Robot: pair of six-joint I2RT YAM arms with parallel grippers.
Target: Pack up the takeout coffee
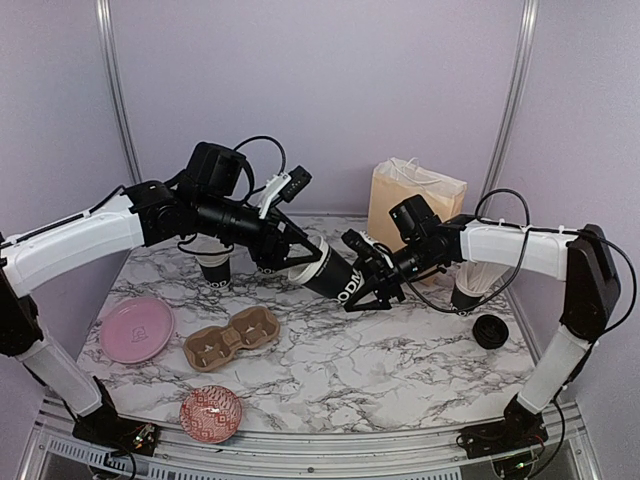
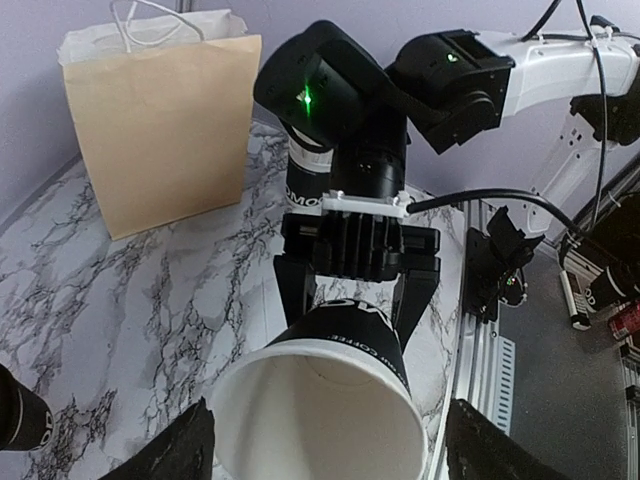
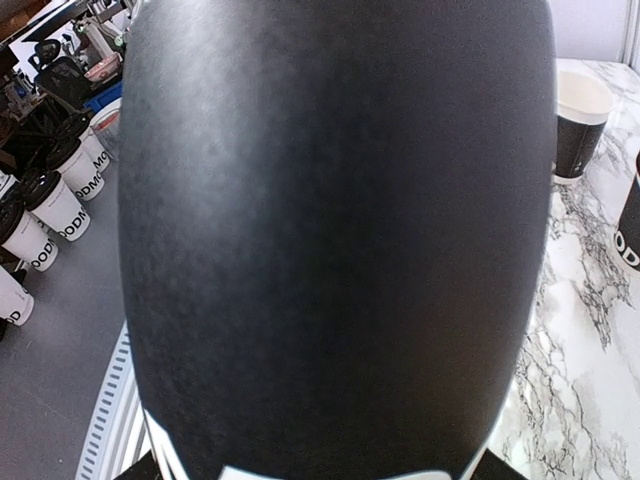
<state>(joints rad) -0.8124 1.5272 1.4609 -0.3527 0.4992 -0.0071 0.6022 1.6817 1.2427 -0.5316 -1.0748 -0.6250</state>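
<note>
The takeout coffee cup [image 1: 335,275] hangs tilted above the surface [image 1: 400,370], its long axis running arm to arm. Its mouth faces the left end effector [image 1: 300,258], which is spread wide around the rim. The right end effector [image 1: 372,285] pinches the base. The cardboard carrier [image 1: 232,338] lies nearer the left arm.

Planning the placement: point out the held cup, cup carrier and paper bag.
held cup [image 1: 336,276], top view, black side wall.
cup carrier [image 1: 232,338], top view, bridge between its wells.
paper bag [image 1: 384,200], top view, tan front face.

I see a matt black paper cup [image 1: 332,273], a smooth marble-veined tabletop [image 1: 400,350], and a rough brown pulp-card cup carrier [image 1: 232,338].
</note>
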